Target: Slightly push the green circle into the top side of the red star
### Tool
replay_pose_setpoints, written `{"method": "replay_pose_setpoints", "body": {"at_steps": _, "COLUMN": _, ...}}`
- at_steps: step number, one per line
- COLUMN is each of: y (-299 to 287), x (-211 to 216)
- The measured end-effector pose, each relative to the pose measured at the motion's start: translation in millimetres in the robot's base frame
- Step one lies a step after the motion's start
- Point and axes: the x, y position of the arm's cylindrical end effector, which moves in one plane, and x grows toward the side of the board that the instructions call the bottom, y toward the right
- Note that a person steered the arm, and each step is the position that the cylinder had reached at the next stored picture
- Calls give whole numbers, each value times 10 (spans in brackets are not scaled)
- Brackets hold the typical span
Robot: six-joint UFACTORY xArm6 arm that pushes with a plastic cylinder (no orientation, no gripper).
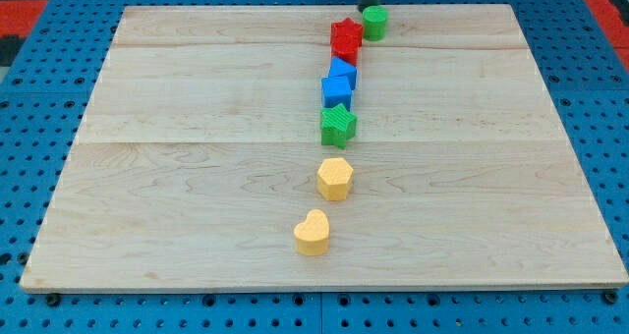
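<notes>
Camera view looks down over a pale wooden tabletop [197,177] resting on a blue pegboard surface [29,128]. At the top of the frame, right of centre, my tip [370,8] comes down as a dark rod; its very end sits just behind the green circle [375,22], at that block's upper left edge, and whether the two touch cannot be told. This arm has no jaws, only the rod, so nothing is apart, together or clamped.

The green circle stands near the top edge of the board, just beside the red star [345,33] on that star's upper right; they look to be touching or nearly so. Directly below the red star lies a second red block [345,50], pressed against it, shape unclear.

From there a line of blocks runs down the middle of the frame: a blue block [343,72], another blue block [336,91] touching it, then a green star [338,125]. Lower, and apart from these, sits a yellow hexagon-like block [335,178], and lower left of it a yellow heart [313,233].
</notes>
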Motion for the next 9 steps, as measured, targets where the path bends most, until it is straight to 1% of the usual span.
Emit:
{"method": "replay_pose_setpoints", "body": {"at_steps": 1, "y": 370, "x": 116}}
{"method": "replay_pose_setpoints", "body": {"at_steps": 8, "y": 435, "x": 170}}
{"method": "replay_pose_setpoints", "body": {"at_steps": 9, "y": 391, "x": 273}}
